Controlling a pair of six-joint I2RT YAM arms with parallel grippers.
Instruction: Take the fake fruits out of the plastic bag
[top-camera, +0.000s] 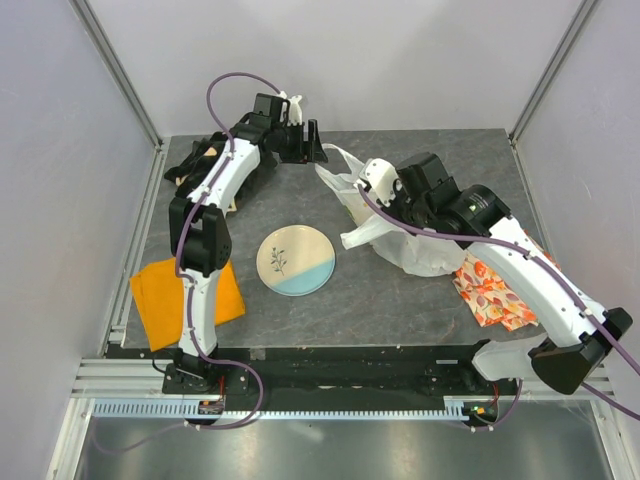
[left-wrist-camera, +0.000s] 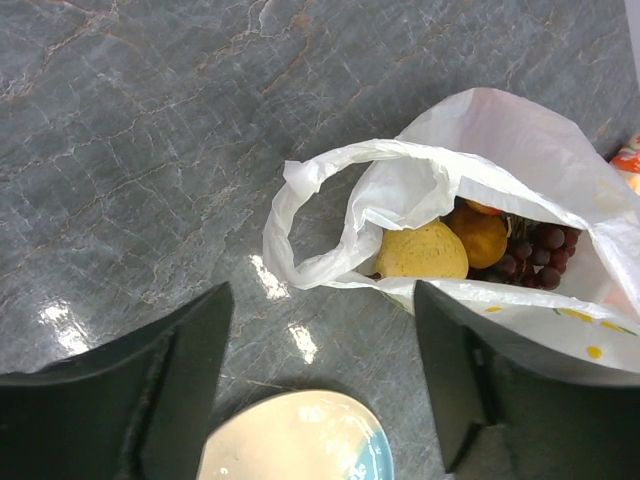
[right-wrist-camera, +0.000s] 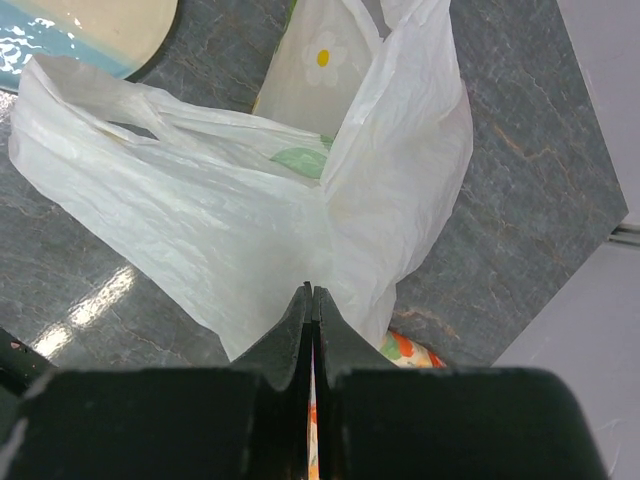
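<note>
Left jaws spread wide and empty above the worktop (left-wrist-camera: 150, 120). The plastic bag (left-wrist-camera: 520, 130) lies ahead, off toward their right finger, its mouth gaping at them, with the fake fruits (left-wrist-camera: 440, 250) just inside the lip. Right jaws are shut, empty above the bag, so the reach in looks like the left jaws' job.

My left jaws are standing wide over bare desk (left-wrist-camera: 150, 120), and nothing is lying between them and the plastic bag (left-wrist-camera: 510, 130). Its mouth is gaping toward me with the fake fruits (left-wrist-camera: 425, 252) showing inside, but the handle loop (left-wrist-camera: 280, 235) is sagging across the entry. The plate (left-wrist-camera: 290, 440) is crowding the near side, and my right arm (top-camera: 500, 235) is hanging over the bag.
</note>
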